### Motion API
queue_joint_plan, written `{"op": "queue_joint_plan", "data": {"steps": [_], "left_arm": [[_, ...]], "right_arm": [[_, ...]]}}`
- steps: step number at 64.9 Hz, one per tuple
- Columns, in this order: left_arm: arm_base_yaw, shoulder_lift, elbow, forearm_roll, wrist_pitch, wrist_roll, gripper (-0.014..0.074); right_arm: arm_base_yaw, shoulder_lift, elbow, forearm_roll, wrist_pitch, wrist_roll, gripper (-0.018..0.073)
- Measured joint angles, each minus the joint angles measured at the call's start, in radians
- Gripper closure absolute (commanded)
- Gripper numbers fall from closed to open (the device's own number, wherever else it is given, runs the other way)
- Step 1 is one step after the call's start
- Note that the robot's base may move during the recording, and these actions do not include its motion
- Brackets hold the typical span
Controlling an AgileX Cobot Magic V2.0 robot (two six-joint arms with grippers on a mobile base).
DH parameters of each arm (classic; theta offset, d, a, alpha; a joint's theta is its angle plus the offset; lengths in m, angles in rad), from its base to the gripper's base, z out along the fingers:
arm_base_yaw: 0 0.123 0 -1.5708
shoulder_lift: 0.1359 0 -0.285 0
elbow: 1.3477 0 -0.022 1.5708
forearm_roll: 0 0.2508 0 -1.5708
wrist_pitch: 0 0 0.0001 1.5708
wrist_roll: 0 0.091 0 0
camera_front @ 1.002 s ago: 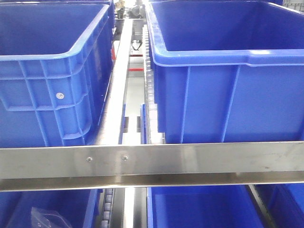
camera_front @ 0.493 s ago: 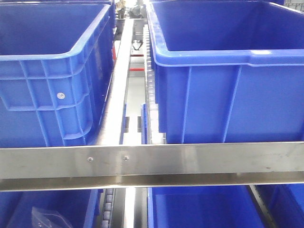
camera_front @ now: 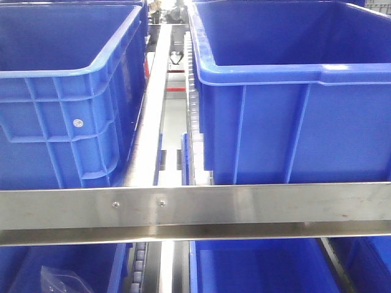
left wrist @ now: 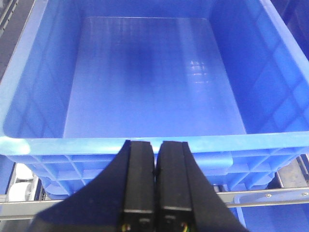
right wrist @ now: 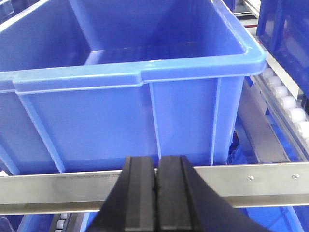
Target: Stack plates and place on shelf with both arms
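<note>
Both black angular hands, left (left wrist: 154, 212) and right (right wrist: 155, 212), pressed together, empty, facing deep blue plastic crates (camera_front: 293, 91). No plates visible; likely pre-grasp step. Next: locate plates.

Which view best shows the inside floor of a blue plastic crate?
The left wrist view: it looks down into the blue plastic crate, floor fully visible and bare. The front view shows mostly outer walls; the right wrist view shows mainly an outer wall and rim.

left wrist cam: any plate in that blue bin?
No. The blue bin shows only its bare floor in the left wrist view, with the left gripper shut in front of its near rim.
</note>
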Motion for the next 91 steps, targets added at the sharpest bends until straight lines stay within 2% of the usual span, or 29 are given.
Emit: {"op": "queue_joint_plan", "data": {"steps": [34, 46, 59, 74, 83, 91], "left_arm": [[0.000, -0.004, 0.000, 0.000, 0.000, 0.000, 0.0513], [0.011, -0.128, 0.033, 0.004, -0.010, 0.000, 0.0513], [0.061, -0.371, 0.233, 0.004, -0.126, 0.000, 0.0513], [0.098, -0.587, 0.473, -0.039, -0.221, 0.000, 0.0513], [0.098, -0.614, 0.547, -0.060, -0.263, 0.000, 0.0513], [0.098, -0.614, 0.549, -0.071, -0.291, 0.000, 0.0513]], "right_arm": [[0.000, 0.000, 0.000, 0.000, 0.000, 0.000, 0.0537], [0.000, 0.000, 0.000, 0.000, 0.000, 0.000, 0.0537], [0.000, 0.000, 0.000, 0.000, 0.000, 0.000, 0.0537], [0.000, 0.000, 0.000, 0.000, 0.000, 0.000, 0.0537], [0.000, 0.000, 0.000, 0.000, 0.000, 0.000, 0.0537], [0.000, 0.000, 0.000, 0.000, -0.002, 0.000, 0.0537]]}}
